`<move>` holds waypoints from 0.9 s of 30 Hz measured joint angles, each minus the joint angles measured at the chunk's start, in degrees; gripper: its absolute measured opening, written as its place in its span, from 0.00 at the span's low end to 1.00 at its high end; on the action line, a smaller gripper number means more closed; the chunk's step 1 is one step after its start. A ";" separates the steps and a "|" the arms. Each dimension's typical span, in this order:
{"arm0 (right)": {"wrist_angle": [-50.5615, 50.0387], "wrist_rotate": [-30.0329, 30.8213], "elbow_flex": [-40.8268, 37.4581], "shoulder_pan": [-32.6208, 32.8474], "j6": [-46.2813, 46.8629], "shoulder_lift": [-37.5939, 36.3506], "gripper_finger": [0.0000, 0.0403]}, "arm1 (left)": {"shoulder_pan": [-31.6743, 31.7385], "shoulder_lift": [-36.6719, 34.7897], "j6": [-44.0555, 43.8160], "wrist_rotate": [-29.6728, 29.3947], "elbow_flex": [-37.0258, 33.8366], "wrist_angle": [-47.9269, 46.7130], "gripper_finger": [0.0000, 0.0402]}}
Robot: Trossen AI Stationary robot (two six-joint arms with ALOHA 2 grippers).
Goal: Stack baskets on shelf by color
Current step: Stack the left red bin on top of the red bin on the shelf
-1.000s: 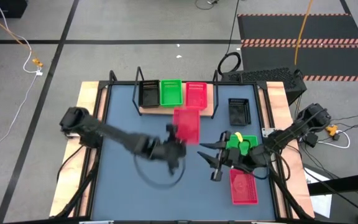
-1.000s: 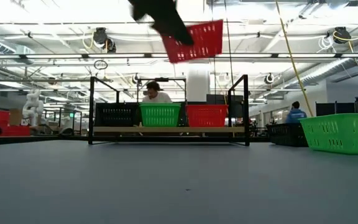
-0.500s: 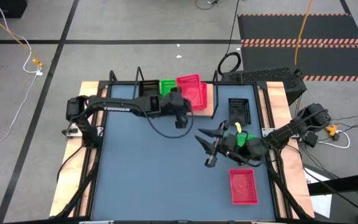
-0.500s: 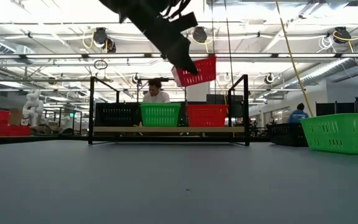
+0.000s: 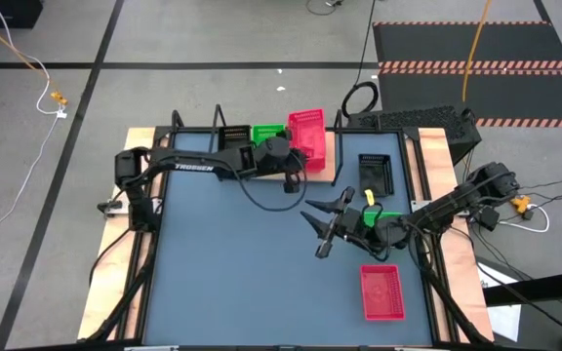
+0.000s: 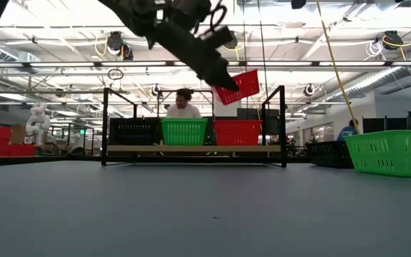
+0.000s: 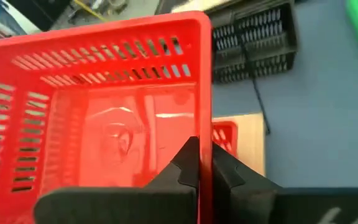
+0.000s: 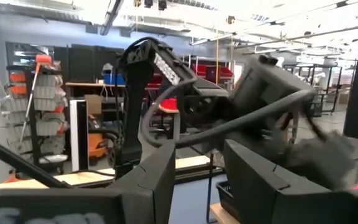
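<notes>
My left gripper (image 5: 294, 164) is shut on a red basket (image 5: 307, 134), held in the air over the right end of the wooden shelf (image 6: 191, 149). On the shelf stand a black basket (image 6: 134, 131), a green basket (image 6: 184, 131) and a red basket (image 6: 237, 132), side by side on their bottoms. My right gripper (image 5: 313, 232) hovers open over the table's right half, beside a green basket (image 5: 386, 220) that is partly hidden under its arm. Another black basket (image 5: 376, 174) and another red basket (image 5: 381, 291) rest on the table. My left gripper pinches one side wall of the red basket at its rim (image 7: 204, 134), one finger (image 7: 182, 168) inside the basket and the other outside. It comes from the table's left, slanting down. The basket is lifted clear and tilted (image 6: 237, 86), above the shelf's red basket.
The shelf's black wire ends (image 6: 283, 125) rise above the baskets on it. The loose baskets lie along the table's right side; the middle and left of the blue-grey tabletop (image 5: 222, 263) are bare. People show in the room beyond the shelf.
My left gripper has carried the red basket from over the table's middle toward the far edge, to above the shelf's right end; the basket has tipped the other way. My right gripper has moved a little toward the far edge, staying open.
</notes>
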 joint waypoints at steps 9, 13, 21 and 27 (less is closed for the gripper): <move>-3.55 0.04 0.00 0.02 3.46 0.02 0.32 | 1.59 4.34 -1.99 -0.12 0.21 1.20 0.02; -5.13 0.05 -0.01 0.02 3.55 0.02 0.32 | 1.67 4.34 -3.12 -0.13 0.20 -0.62 0.02; -7.61 0.04 0.00 0.02 5.52 0.02 0.32 | 1.65 4.34 -1.72 1.51 0.20 -2.51 0.06; -8.36 0.04 -0.02 0.02 7.81 0.02 0.32 | 1.65 4.34 -1.41 2.47 0.20 -2.21 0.08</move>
